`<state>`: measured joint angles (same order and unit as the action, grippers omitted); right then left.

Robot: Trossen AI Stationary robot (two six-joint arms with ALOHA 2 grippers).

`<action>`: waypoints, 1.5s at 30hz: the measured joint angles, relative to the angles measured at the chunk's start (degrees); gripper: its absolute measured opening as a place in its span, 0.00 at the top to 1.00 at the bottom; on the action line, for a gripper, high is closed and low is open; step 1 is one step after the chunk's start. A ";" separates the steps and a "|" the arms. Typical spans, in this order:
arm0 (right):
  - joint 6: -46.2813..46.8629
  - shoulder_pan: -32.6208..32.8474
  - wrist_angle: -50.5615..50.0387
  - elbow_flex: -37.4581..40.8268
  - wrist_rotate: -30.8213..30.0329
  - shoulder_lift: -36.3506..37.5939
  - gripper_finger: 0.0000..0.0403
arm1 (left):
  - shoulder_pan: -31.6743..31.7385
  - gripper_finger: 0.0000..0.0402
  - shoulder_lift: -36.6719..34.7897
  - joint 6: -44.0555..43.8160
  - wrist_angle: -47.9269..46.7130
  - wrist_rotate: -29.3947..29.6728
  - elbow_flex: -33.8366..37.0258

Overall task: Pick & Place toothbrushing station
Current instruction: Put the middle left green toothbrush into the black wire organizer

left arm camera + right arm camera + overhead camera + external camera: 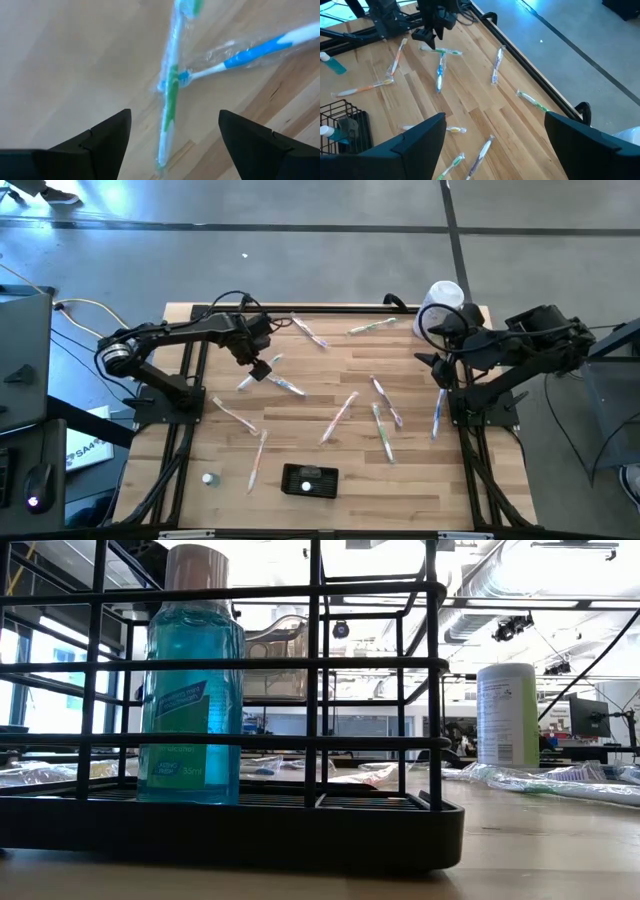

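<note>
From my remote station I read the left claw (262,367) hanging over the rear-left part of the wooden tabletop (420,480), its two fingers (100,145) spread apart with nothing between them; directly beneath it lie a green toothbrush (170,95) and a blue toothbrush (250,52), each in a clear wrapper, the two crossing where the blue one's head meets the green one's shaft; neither is touched by the fingers.

The right claw (440,370) waits at the rear-right edge of the tabletop, its fingers (415,142) also standing apart and empty; just behind it stands a tall white canister (441,302).

The toothbrushing station (309,480), a low black wire holder, sits near the front edge of the tabletop, about mid-width, well apart from both claws; in the low view it holds an upright bottle of blue mouthwash (191,690) in its left compartment; the compartment beside that one shows nothing inside.

More wrapped toothbrushes (340,416) lie scattered flat across the middle of the tabletop; a small bottle (209,479) lies near the front-left, left of the station.
</note>
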<state>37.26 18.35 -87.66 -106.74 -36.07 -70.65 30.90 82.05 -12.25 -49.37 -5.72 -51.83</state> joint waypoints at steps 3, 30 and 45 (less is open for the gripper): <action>0.00 0.02 -0.02 0.00 0.00 0.02 0.18 | -1.66 0.26 1.73 0.00 0.13 0.51 0.00; -1.45 0.01 -0.02 0.00 0.00 0.02 0.18 | -3.94 0.61 10.87 0.25 -3.39 -1.22 0.00; -1.51 0.00 -0.01 0.00 0.01 -1.07 0.18 | -3.94 0.96 10.70 -1.75 -5.49 -1.19 0.00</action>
<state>35.75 18.35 -87.66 -106.74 -36.06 -71.72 26.95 92.75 -14.00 -54.87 -6.92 -51.83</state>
